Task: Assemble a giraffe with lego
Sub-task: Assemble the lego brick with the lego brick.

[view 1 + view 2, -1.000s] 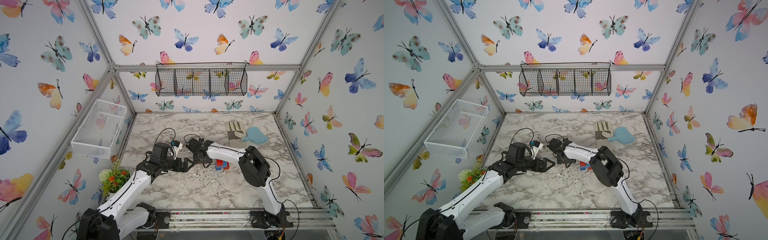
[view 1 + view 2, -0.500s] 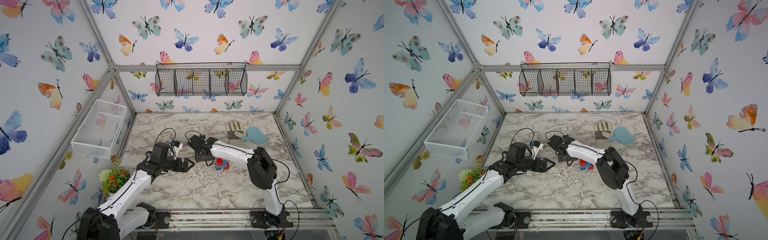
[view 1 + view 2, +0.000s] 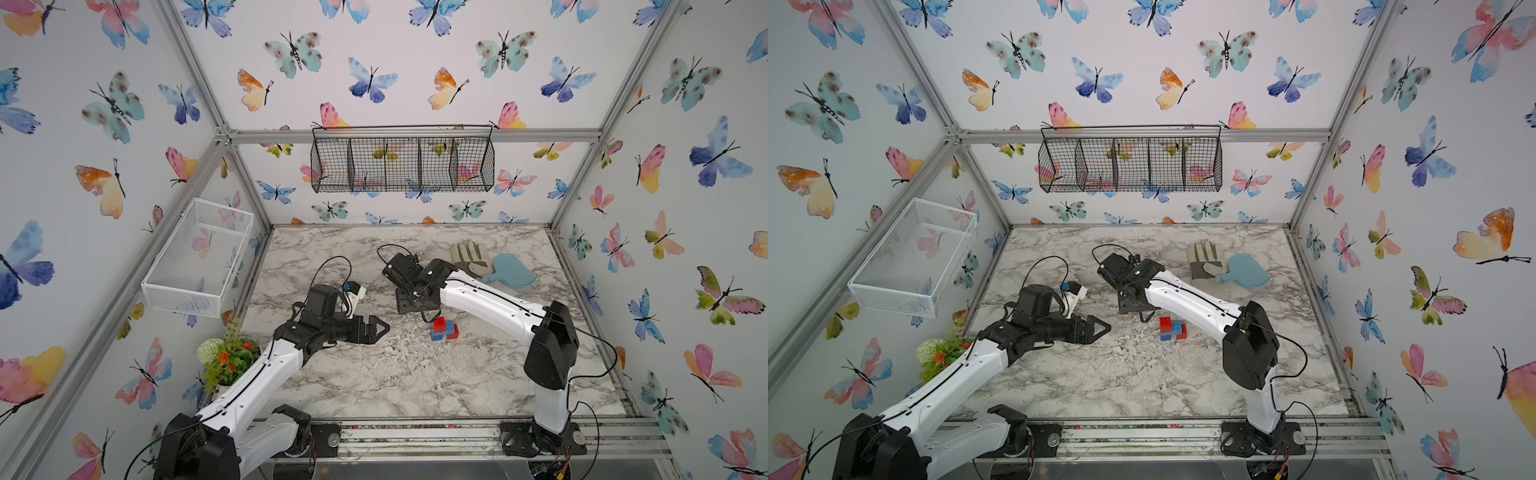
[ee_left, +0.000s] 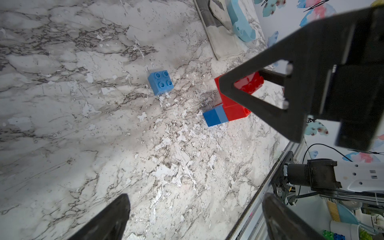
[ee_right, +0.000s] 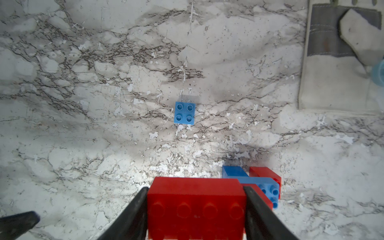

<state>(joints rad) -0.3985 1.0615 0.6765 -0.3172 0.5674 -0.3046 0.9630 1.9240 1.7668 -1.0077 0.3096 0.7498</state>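
- Your right gripper (image 5: 196, 189) has its jaws about half apart and clamped on the two short ends of the long red brick (image 5: 196, 205); the right wrist view shows a black finger (image 5: 133, 209) pressed flat against each end
- That brick shows a row of four studs on the face turned toward the wrist camera, and you hold it up in the air, well above the table and the giraffe
- The giraffe (image 3: 445, 331) is so far only a low cluster of red and blue bricks pressed together, sitting on the marble table (image 3: 374, 382) right of centre in both top views, close under your right forearm
- The held brick does not touch that cluster but hangs higher up
- A small blue brick (image 5: 184, 113) lies alone on the marble, studs up, well apart from the cluster; your left wrist view shows it too (image 4: 160, 82)
- Your left gripper (image 4: 196, 197) has its jaws spread wide with nothing between them, only bare marble; in a top view it (image 3: 376, 328) hangs just left of the cluster, pointing toward it without touching
- Toward the back right of the table a work glove (image 3: 469, 259) lies flat, with a pale blue paddle (image 3: 513, 272) touching its edge, both away from the bricks
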